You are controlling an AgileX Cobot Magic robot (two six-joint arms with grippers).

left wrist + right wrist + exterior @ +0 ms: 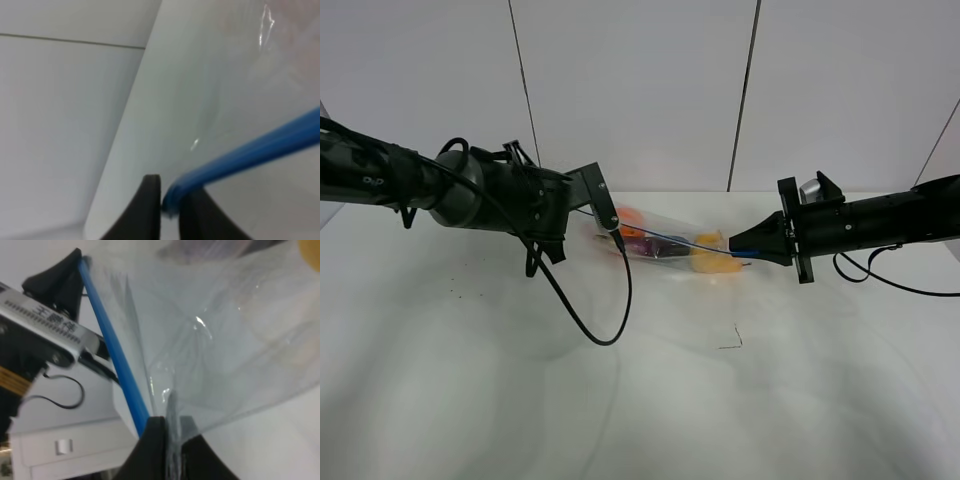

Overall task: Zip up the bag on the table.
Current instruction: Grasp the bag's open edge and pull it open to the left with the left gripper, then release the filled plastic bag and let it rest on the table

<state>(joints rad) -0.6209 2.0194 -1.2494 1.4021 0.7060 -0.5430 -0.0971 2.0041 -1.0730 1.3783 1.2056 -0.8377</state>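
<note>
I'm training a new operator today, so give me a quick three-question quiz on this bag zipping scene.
1. True or false: the left gripper is open and clear of the bag.
2. Fill in: the right gripper is ____ on the bag's edge.
3. What runs taut between the two grippers? A) a rope B) the blue zipper strip C) a red ribbon

Key: 1 false, it is shut on the strip's end; 2 shut; 3 B.
</note>
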